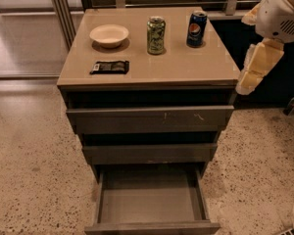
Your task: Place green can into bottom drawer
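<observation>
The green can (156, 35) stands upright at the back middle of the cabinet top, with mottled olive sides and a silver top. The bottom drawer (152, 199) is pulled out at floor level; its flat grey floor is bare. My arm (281, 11) comes in from the upper right. My gripper (257, 65), cream-coloured, hangs just off the cabinet's right edge, to the right of and higher than the green can, apart from it and holding nothing that shows.
A blue Pepsi can (196, 29) stands right of the green can. A cream bowl (109, 35) sits at the back left, a black packet (110, 67) in front of it. The two upper drawers (149, 119) stick out slightly. Speckled floor lies all around.
</observation>
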Action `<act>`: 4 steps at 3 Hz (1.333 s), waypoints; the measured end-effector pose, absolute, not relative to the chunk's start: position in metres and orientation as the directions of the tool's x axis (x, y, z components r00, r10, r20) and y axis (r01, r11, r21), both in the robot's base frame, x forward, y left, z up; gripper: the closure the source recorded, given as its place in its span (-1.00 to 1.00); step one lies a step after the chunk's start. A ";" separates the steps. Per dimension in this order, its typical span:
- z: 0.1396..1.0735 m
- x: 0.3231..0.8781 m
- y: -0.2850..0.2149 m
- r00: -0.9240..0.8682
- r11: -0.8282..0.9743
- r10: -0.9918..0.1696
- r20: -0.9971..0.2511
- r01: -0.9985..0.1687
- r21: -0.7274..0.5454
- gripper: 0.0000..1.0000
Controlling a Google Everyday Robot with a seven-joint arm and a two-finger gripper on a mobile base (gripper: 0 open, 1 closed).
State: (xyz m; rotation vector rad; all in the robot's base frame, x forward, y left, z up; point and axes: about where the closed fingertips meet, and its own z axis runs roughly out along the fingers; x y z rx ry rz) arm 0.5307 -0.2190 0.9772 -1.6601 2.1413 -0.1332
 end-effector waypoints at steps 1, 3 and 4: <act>0.976 0.601 -0.204 -0.161 0.283 -0.928 -0.335 -0.891 -0.354 -1.00; 0.993 0.680 -0.178 -0.096 0.295 -0.892 -0.441 -0.863 -0.409 -1.00; 0.993 0.680 -0.178 -0.096 0.295 -0.892 -0.441 -0.863 -0.409 -1.00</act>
